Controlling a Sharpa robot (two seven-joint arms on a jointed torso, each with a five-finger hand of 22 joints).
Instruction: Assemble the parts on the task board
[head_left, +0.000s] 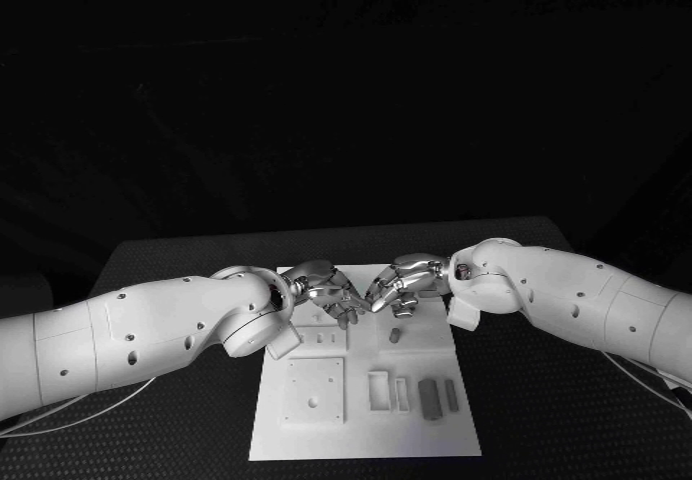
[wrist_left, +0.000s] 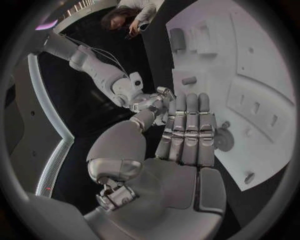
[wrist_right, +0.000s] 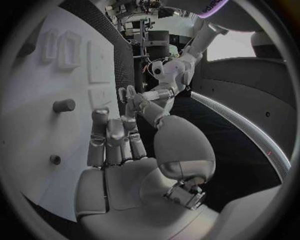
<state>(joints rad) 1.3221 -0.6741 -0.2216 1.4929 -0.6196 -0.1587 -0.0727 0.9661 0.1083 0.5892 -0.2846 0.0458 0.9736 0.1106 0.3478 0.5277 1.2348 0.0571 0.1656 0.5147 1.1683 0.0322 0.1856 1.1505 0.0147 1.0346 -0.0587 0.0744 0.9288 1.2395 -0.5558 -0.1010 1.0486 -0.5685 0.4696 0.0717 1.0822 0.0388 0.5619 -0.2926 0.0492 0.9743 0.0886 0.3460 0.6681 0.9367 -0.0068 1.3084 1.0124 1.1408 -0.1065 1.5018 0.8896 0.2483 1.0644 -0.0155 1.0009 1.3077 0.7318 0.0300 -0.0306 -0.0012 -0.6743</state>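
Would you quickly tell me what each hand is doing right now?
Left hand: partly closed, fingers straight and side by side over the task board, taking a small part from the right hand.
Right hand: partly closed, fingers curled above the board, passing a small part to the left hand.

A black table (head_left: 173, 262) with a finely textured top is seen, on the middle of which the white task board (head_left: 325, 440) is laid flat, its long sides running away from the robot and bare dark surface being left on either side of it.
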